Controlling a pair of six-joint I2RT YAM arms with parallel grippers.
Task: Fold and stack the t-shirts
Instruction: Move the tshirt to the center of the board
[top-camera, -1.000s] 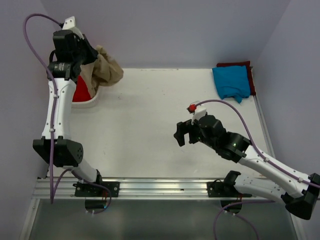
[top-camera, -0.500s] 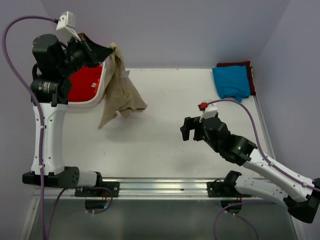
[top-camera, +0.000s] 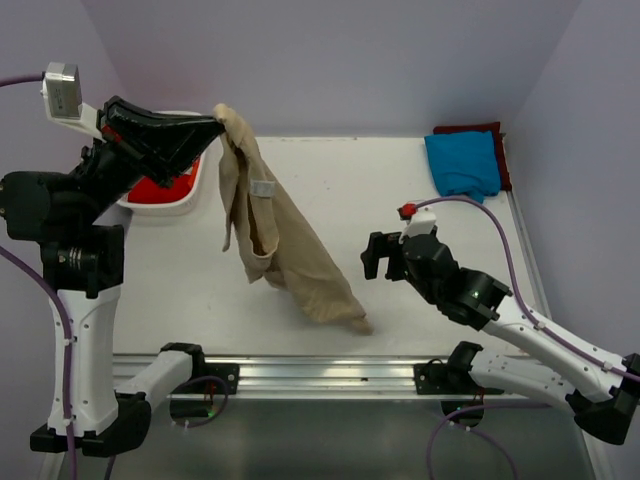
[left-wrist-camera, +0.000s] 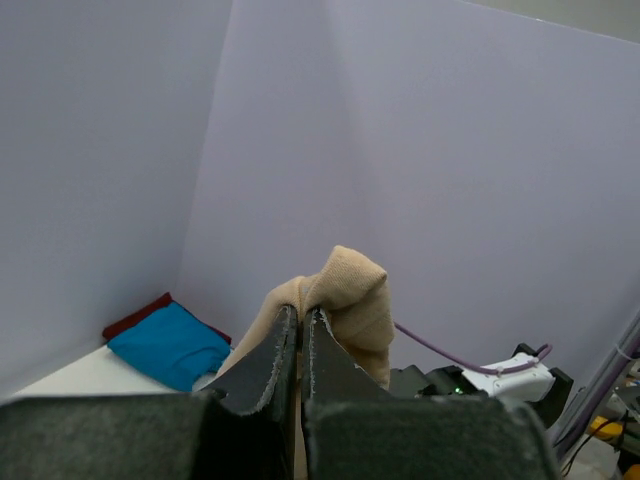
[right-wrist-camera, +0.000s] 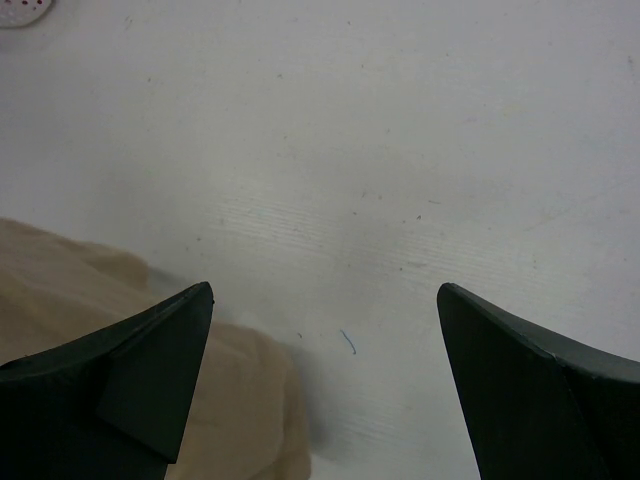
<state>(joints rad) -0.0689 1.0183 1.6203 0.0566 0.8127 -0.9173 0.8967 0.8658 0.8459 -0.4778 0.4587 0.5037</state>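
Note:
My left gripper (top-camera: 212, 125) is raised high at the back left, shut on one end of the tan t-shirt (top-camera: 280, 240). The cloth hangs down and trails toward the table's front middle. In the left wrist view the tan t-shirt (left-wrist-camera: 345, 300) bunches over the closed fingertips (left-wrist-camera: 285, 335). A folded blue t-shirt (top-camera: 462, 164) lies on a maroon t-shirt (top-camera: 470, 129) at the back right. A red t-shirt (top-camera: 155, 189) sits in the white basket (top-camera: 185, 200). My right gripper (top-camera: 375, 257) hovers open over the table, right of the hanging cloth; the tan t-shirt (right-wrist-camera: 140, 380) shows at its lower left.
The white basket stands at the back left corner beneath my left arm. Lilac walls close the back and both sides. A metal rail (top-camera: 320, 375) runs along the near edge by the arm bases.
My left arm has risen and swung right, pulling the tan t-shirt out of the basket and stretching it over the table. The right gripper has shifted slightly right and stayed open.

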